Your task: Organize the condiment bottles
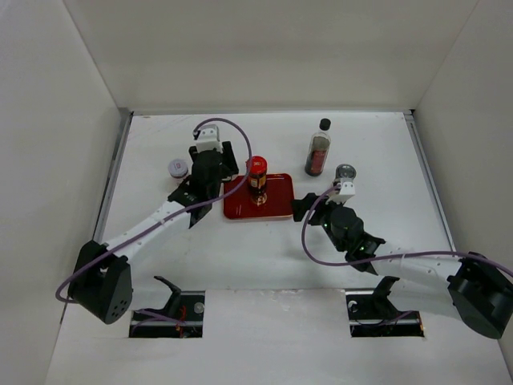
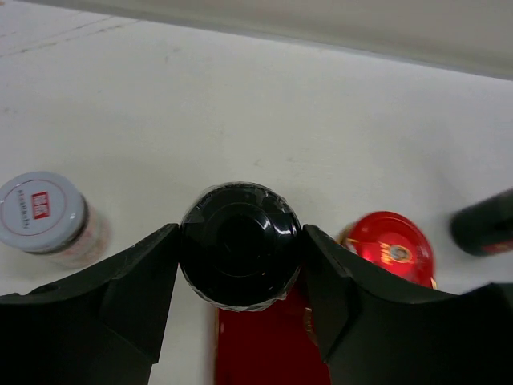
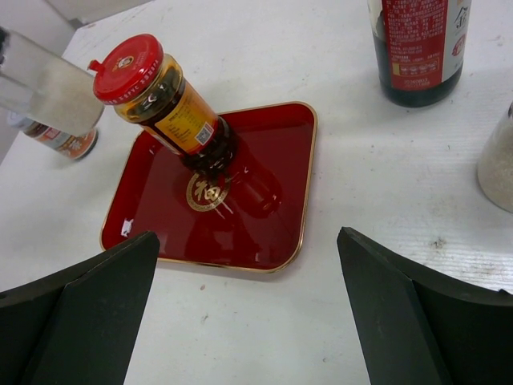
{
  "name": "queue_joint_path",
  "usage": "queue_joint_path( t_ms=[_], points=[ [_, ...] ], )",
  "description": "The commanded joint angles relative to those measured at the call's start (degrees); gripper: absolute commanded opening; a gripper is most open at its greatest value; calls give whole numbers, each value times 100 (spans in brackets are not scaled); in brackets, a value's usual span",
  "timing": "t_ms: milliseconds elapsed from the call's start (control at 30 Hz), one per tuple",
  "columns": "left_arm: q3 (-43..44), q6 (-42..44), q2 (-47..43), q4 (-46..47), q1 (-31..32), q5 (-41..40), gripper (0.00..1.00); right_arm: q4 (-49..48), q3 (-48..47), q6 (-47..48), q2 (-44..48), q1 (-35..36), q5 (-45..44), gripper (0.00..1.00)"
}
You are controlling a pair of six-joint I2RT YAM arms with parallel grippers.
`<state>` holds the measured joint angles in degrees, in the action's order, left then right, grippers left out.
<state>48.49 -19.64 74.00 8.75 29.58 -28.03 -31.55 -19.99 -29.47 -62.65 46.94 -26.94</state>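
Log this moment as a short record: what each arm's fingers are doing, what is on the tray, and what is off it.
left fingers: shut on the small black-capped bottle, at the left edge of the red tray
right fingers: open, empty, facing the tray
on tray: red-lidded jar, standing
off tray: tall dark bottle; left grey-lidded jar; right grey-lidded jar
held bottle: lifted off the table
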Motion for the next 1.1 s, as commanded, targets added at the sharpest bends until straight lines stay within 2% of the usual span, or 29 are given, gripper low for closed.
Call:
queue_joint_path(
  t_ms=[0, 733, 800, 967, 1000, 1067],
  points=[
    [-41, -75, -140, 425, 376, -158, 35, -334, -111, -76, -54, -14, 48, 100],
    [-85, -110, 1336, 1304, 500, -281, 36, -334, -102, -49, -28, -58, 22, 100],
    [-103, -110, 1372, 1313, 517, -291, 41, -334, -102, -76, -36, -67, 66, 100],
    [-226, -172, 1320, 1340, 552, -554, 69, -334, -93, -41, 16, -75, 31, 100],
    [-269, -172, 1249, 1374, 570, -598, 73, -334, -102, -41, 8, -75, 39, 95],
    [-340, -181, 1118, 1410, 570, -651, 81, -264, -145, -15, 7, -67, 14, 74]
  ],
)
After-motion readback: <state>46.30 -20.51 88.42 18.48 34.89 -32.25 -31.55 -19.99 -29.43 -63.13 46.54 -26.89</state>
